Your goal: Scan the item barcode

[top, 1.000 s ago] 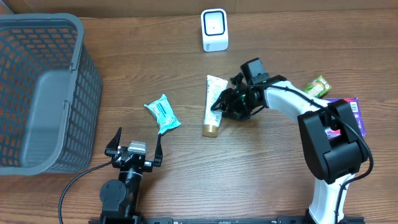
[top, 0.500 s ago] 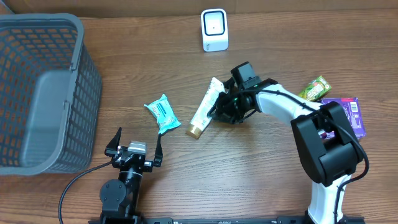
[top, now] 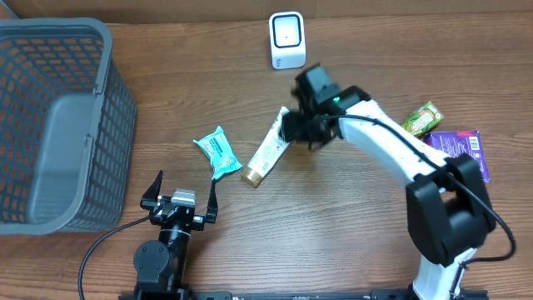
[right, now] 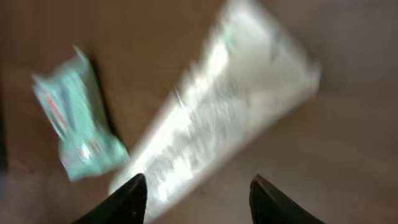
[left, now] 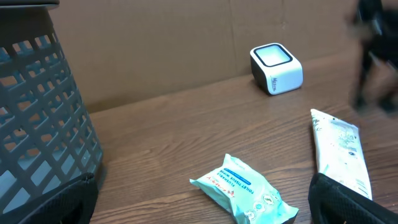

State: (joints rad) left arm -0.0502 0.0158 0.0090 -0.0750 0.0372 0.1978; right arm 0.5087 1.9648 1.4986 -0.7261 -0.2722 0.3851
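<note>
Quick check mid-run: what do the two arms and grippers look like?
The right arm: white links, black joints and a black boxy lower segment; black right gripper. The left arm: all black, left gripper with thin pointed black fingers; a black cable trails from it.

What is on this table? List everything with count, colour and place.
basket: one, grey, left side
scanner: one, white, far edge, centre
tube: one, white with gold cap, centre
wipes packet: one, teal, left of the tube
small packet: one, green, right side
box: one, purple, beside the small packet
table: one, brown wood
left pincer: one, black, open, near edge, empty
right pincer: one, black, open, above the tube's far end
</note>
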